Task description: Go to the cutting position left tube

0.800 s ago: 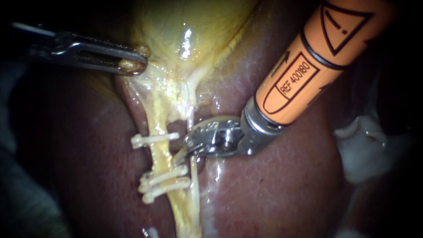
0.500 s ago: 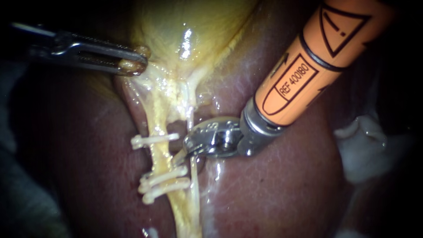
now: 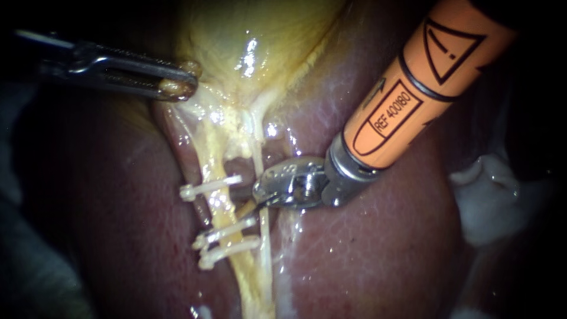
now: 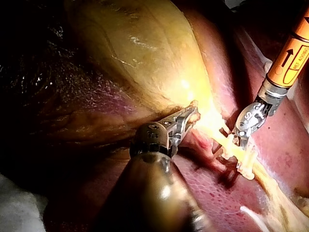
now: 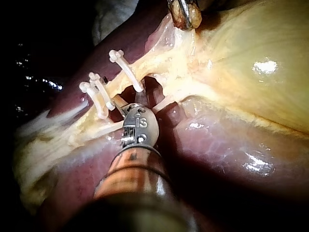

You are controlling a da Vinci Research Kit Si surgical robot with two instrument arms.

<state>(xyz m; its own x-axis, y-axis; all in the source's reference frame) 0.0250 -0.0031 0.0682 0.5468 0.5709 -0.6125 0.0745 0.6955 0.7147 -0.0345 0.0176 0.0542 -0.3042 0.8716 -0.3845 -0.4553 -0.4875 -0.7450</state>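
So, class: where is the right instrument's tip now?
Endoscope view: the right instrument enters from upper right, its tip beside the clipped tube, between the upper clip and the two lower clips.

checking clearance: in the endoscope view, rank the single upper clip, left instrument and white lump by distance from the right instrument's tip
1. Single upper clip, just left of the right instrument.
2. Left instrument, upper left, gripping the gallbladder.
3. White lump, far right.
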